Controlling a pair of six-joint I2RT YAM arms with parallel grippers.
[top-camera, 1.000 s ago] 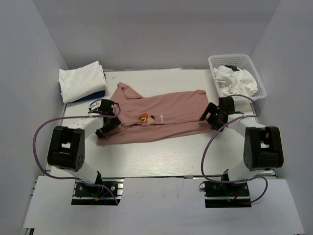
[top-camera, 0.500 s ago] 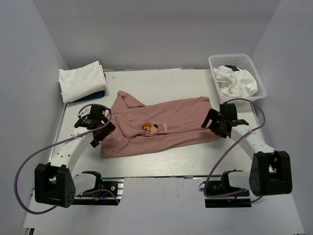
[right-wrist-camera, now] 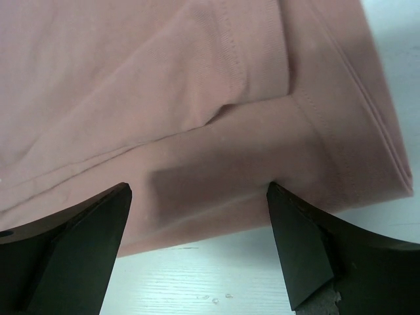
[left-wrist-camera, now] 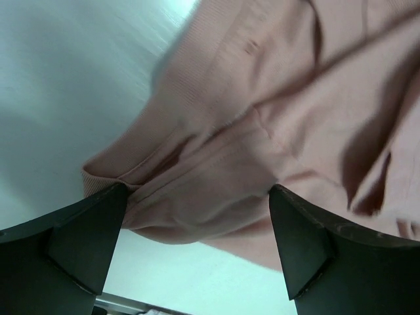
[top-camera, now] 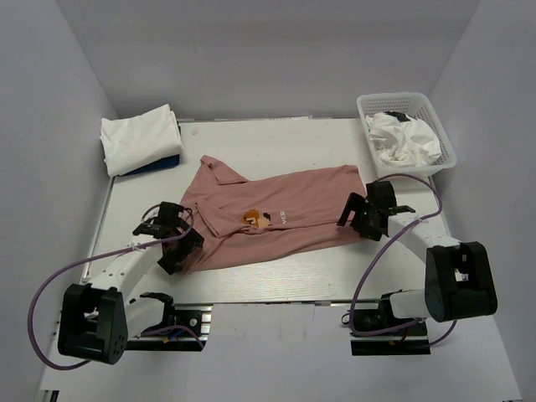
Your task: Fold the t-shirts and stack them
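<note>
A dusty-pink t-shirt (top-camera: 285,213) with a small print on the chest lies spread across the middle of the table. My left gripper (top-camera: 182,244) is open at its near-left corner. In the left wrist view the bunched pink cloth (left-wrist-camera: 262,118) lies between and ahead of the spread fingers (left-wrist-camera: 72,243) of the left gripper (left-wrist-camera: 197,226). My right gripper (top-camera: 355,215) is open at the shirt's right end. In the right wrist view the right gripper (right-wrist-camera: 197,220) straddles the hemmed edge (right-wrist-camera: 230,131). A folded white t-shirt (top-camera: 140,137) rests on a blue one (top-camera: 161,163) at the back left.
A white mesh basket (top-camera: 394,97) at the back right holds a crumpled white garment (top-camera: 404,138). Grey walls close in the table on three sides. Bare white tabletop (top-camera: 285,272) runs along the near edge below the shirt.
The pink shirt has shifted toward the near edge. My left gripper has moved nearer, down to the shirt's near-left corner. The right gripper has edged slightly nearer along the right end.
</note>
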